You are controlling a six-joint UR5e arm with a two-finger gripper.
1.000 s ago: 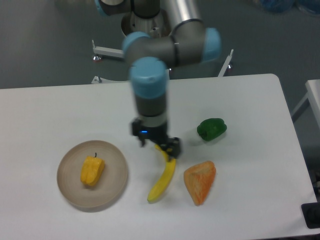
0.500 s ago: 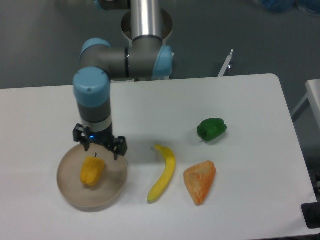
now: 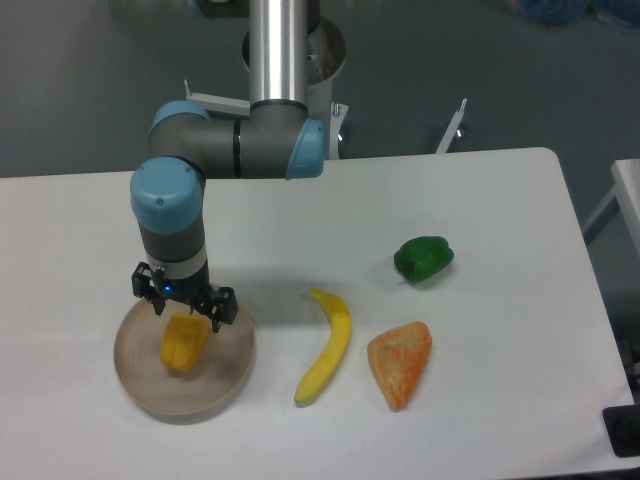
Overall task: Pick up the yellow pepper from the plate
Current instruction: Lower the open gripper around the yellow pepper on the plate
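The yellow pepper (image 3: 184, 343) lies on the beige plate (image 3: 228, 378) at the front left of the white table. My gripper (image 3: 183, 304) hangs directly over the pepper's far end, with its stem still showing. Its two dark fingers stand apart on either side of the pepper's top, so it is open and holds nothing. I cannot tell if the fingertips touch the pepper.
A yellow banana (image 3: 328, 347) lies right of the plate. An orange wedge-shaped item (image 3: 400, 364) sits beside it, and a green pepper (image 3: 422, 258) lies farther back. The arm's elbow (image 3: 240, 150) reaches over the table's back left.
The gripper has swung from above the banana leftward to the plate, and in the last half second shifted slightly left and down over the pepper. The objects have not moved.
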